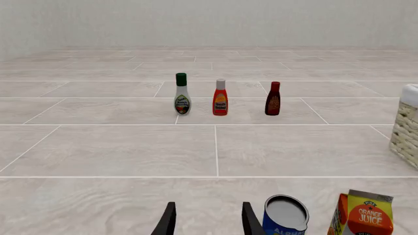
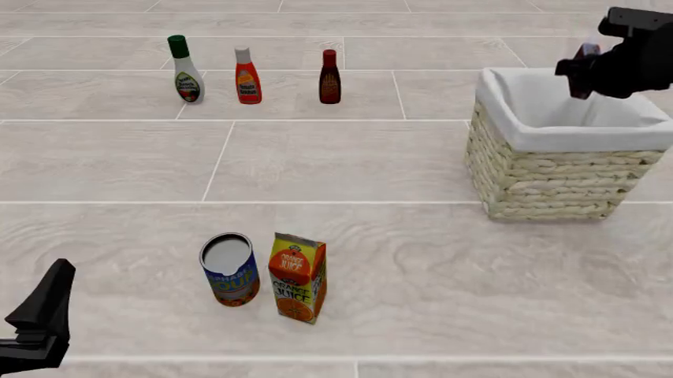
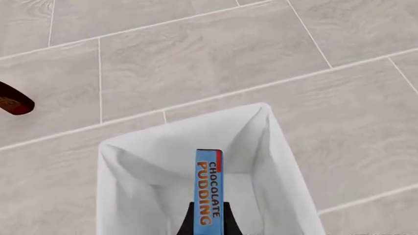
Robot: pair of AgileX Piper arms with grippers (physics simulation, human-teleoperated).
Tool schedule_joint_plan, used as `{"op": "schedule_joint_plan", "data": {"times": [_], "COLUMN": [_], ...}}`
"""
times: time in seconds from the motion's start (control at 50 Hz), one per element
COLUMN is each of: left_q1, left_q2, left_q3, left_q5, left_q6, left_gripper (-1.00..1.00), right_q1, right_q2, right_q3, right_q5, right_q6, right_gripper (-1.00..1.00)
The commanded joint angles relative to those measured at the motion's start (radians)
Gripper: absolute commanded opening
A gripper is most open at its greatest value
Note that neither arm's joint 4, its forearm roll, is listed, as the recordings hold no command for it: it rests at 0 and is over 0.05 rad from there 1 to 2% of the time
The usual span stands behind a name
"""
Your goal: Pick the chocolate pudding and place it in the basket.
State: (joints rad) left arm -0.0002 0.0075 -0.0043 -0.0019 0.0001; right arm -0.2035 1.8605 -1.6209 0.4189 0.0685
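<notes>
Chocolate pudding (image 3: 210, 188): clamped edge-on in the closed jaws of the right gripper (image 3: 209, 220), poised over the lined basket (image 2: 547, 169); left gripper (image 1: 207, 220) idle, jaws parted, empty; risk: off-centre release strikes the rim, spilling onto the tabletop (image 2: 399, 260).

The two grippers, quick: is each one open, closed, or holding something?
Left gripper: open, nothing between its fingers.
Right gripper: closed on the pudding, above the basket.
</notes>
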Motion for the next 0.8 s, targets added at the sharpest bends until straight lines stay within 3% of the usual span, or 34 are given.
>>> {"op": "schedule_joint_plan", "data": {"times": [0.02, 0.64, 0.66, 0.8], "left_q1": [0.0, 0.0, 0.0, 0.0], "left_q2": [0.0, 0.0, 0.0, 0.0], "left_q3": [0.0, 0.0, 0.0, 0.0], "left_q5": [0.0, 0.0, 0.0, 0.0], "left_q6": [0.0, 0.0, 0.0, 0.0], "left_gripper": [1.0, 1.0, 1.0, 1.0], "right_q1": [-0.008, -0.005, -0.008, -0.001], "right_q2": [0.021, 0.083, 0.082, 0.084], "right_q3": [0.0, 0.006, 0.007, -0.003], "right_q5": [-0.006, -0.007, -0.009, 0.001], "right_q6": [0.008, 0.013, 0.011, 0.021], "right_gripper": [-1.0, -1.0, 1.0, 1.0]}}
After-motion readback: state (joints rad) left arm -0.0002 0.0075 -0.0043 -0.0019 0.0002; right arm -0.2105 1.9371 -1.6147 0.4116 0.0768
